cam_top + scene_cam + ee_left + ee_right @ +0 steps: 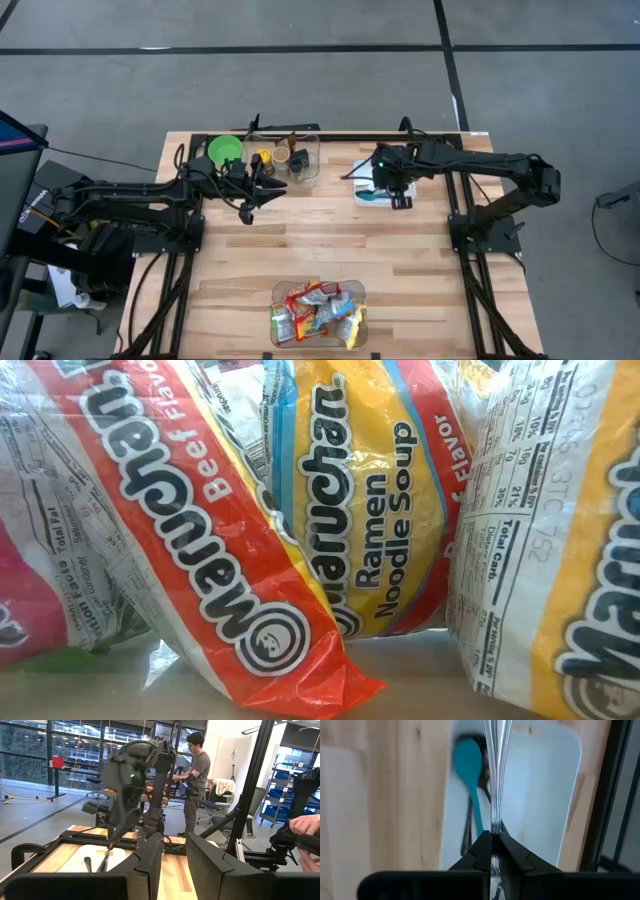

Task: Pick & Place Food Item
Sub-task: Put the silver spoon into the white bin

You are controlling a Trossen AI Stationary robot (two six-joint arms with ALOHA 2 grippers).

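Several ramen packets (318, 312) lie in a clear bin (352, 290) at the table's near edge; they fill the low view (380, 540). My right gripper (398, 200) is above a white tray (368, 192) at the far right and is shut on a silver metal utensil (496, 770). A teal spoon (470, 775) lies in the tray. My left gripper (250, 212) hovers open and empty at the far left, next to a clear container (297, 160). It points toward the right arm (135, 770). My right gripper pinches the silver utensil's thin handle (495, 832) between its two fingertips, coming from above and pointing down. The handle runs on straight past the fingers, above the white tray. I cannot tell whether its far end rests on the tray.
A green bowl (225, 150) and a clear container with cups stand at the far edge. Bare wood lies between the tray and the ramen bin. People stand in the room beyond the table (197, 775), and a hand shows at the edge of the left wrist view (305, 825).
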